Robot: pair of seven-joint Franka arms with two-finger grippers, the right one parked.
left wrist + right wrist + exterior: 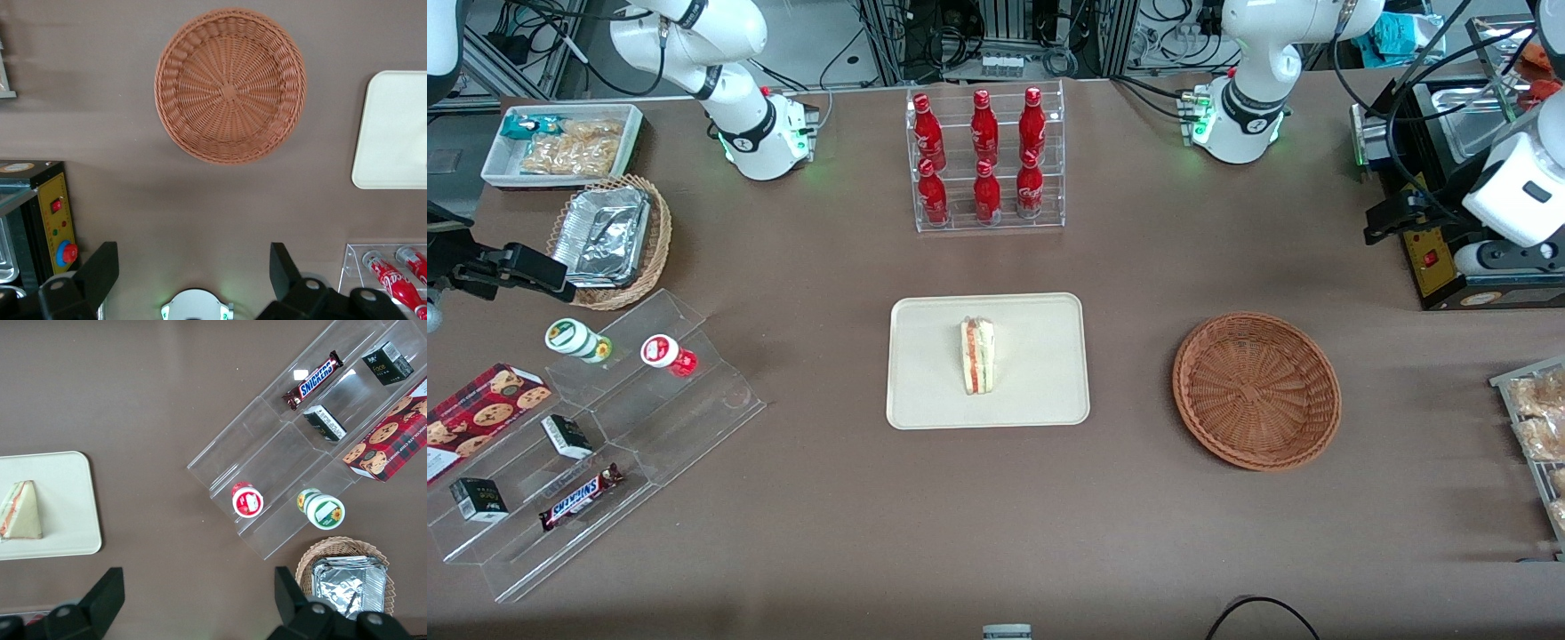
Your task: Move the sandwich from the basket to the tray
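Observation:
The sandwich (977,356), a white bread wedge with red, orange and green layers, lies in the middle of the cream tray (934,391); the right wrist view shows the sandwich (21,511) on the tray (67,493) too. The reddish-brown wicker basket (1256,389) sits beside the tray toward the working arm's end, with nothing in it. My gripper (1392,218) hangs high above the table near the black box, farther from the front camera than the basket. It is open and holds nothing. Its wrist view takes in the gripper (193,270), the basket (230,85) and an edge of the tray (390,133).
A clear rack of red bottles (985,160) stands farther back than the tray. A black box with a yellow panel (1432,258) sits under my gripper. Toward the parked arm's end are a clear stepped stand (605,444), a foil-tray basket (609,240) and a white bin (560,142).

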